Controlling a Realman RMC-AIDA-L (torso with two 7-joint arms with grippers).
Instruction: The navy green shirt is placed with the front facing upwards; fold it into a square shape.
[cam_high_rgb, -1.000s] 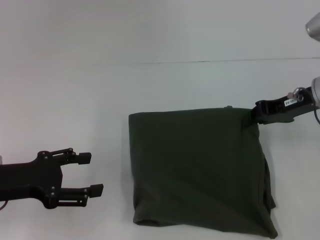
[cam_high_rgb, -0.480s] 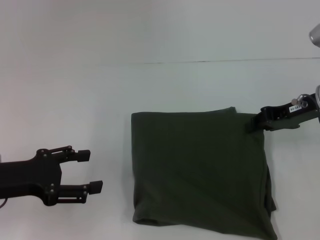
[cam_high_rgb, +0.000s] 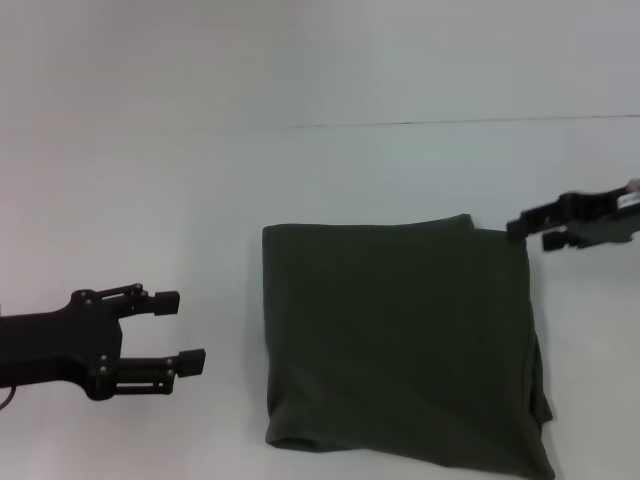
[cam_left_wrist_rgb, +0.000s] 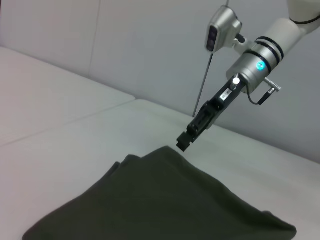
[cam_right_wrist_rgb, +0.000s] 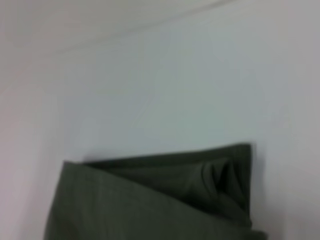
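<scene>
The big pale grey table (cam_high_rgb: 150, 170) has the dark olive-green cotton shirt (cam_high_rgb: 400, 340) lying folded into a rough square, slightly right of centre. It looks soft, light and floppy, so I'd grab it by a corner or the layered edges, which could slide apart. The black left gripper (cam_high_rgb: 185, 328) hovers well left of it, fingers spread and empty. The black right gripper (cam_high_rgb: 528, 227) sits just off the far right corner, jaws narrowly parted, holding nothing. Nothing's blocking either one.
</scene>
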